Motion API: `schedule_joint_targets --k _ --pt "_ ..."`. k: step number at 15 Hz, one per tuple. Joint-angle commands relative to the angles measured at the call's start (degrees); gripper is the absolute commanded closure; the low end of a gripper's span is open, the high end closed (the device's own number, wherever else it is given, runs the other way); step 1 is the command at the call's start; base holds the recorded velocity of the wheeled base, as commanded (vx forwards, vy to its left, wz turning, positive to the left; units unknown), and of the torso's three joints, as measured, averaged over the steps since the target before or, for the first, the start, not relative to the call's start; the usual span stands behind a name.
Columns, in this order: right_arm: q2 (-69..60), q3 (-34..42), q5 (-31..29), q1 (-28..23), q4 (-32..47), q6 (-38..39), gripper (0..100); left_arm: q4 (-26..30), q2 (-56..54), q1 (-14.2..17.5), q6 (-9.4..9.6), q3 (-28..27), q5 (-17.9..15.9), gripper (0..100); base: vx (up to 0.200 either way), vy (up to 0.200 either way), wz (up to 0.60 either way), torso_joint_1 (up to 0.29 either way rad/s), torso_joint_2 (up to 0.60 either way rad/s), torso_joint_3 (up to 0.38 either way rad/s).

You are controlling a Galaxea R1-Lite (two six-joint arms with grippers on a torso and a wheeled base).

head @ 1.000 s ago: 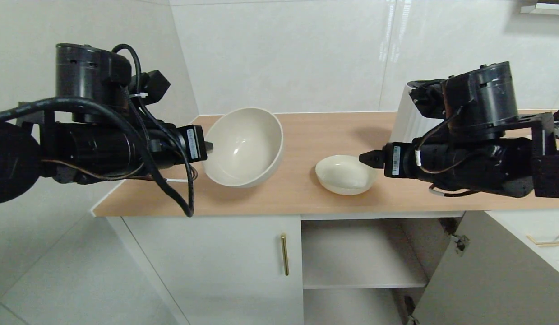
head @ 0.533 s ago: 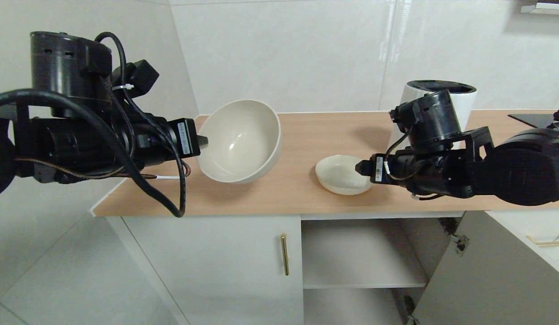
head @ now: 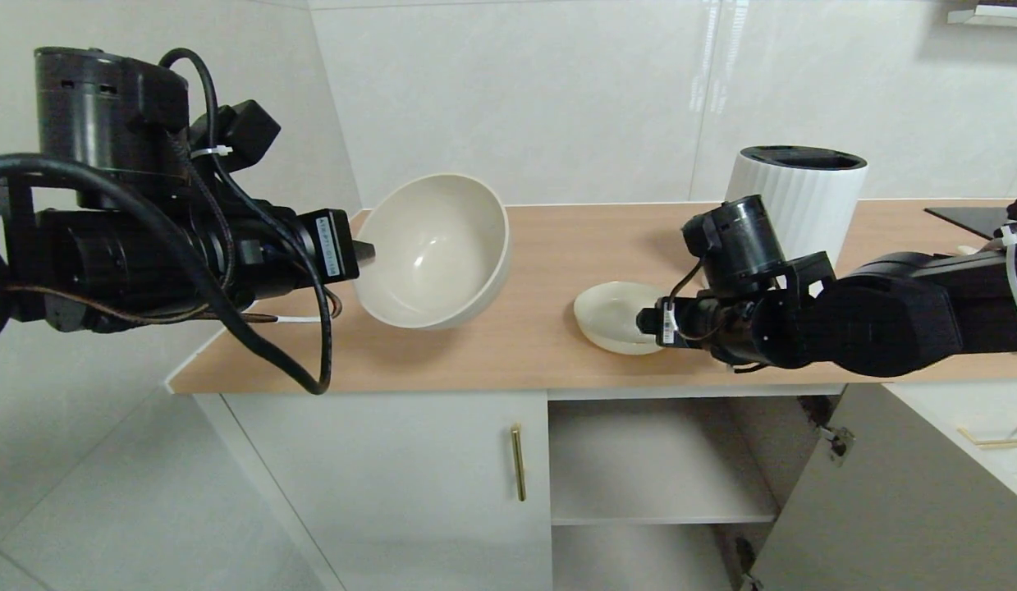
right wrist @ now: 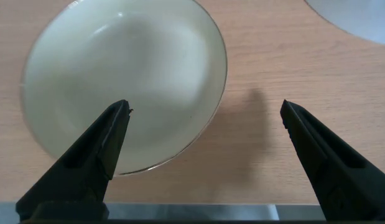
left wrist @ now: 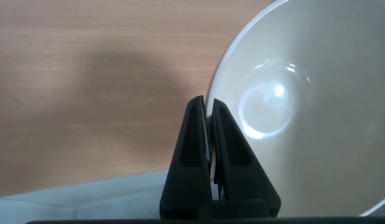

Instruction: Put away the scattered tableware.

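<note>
The left hand (left wrist: 208, 124), held level, is clamped on the rim of the large bowl (head: 434, 254), tilted over the tabletop (head: 541, 353) well apart from the small dish (head: 611, 316); the right hand (right wrist: 204, 112), low and level, fingers spread wide, straddles that dish's rim; whether it touches cannot be told.

Head camera high, facing the counter (head: 549, 246), wrist cameras close above it, apparently facing down.
</note>
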Motion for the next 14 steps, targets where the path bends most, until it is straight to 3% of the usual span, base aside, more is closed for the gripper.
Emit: schedule_joint_targets --k 1,6,7,14 --pt "0.63 -0.01 -0.16 0.02 -0.01 -0.01 0 -0.04 -0.08 0.02 -0.03 -0.02 0.11 100 0.0 0.0 0.0 0.0 0.0 0.0" --pt "1.59 -0.45 -0.42 0.02 -0.01 -0.01 0 0.04 -0.08 0.02 -0.03 -0.02 0.11 100 0.0 0.0 0.0 0.0 0.0 0.0" --pt "1.77 -0.54 -0.51 0.02 -0.01 -0.01 100 0.04 -0.08 -0.06 -0.03 0.07 0.11 100 0.0 0.0 0.0 0.0 0.0 0.0" --pt "-0.52 -0.45 -0.51 0.1 -0.09 0.17 100 0.04 -0.78 -0.5 -0.03 0.34 0.11 100 0.0 0.0 0.0 0.0 0.0 0.0"
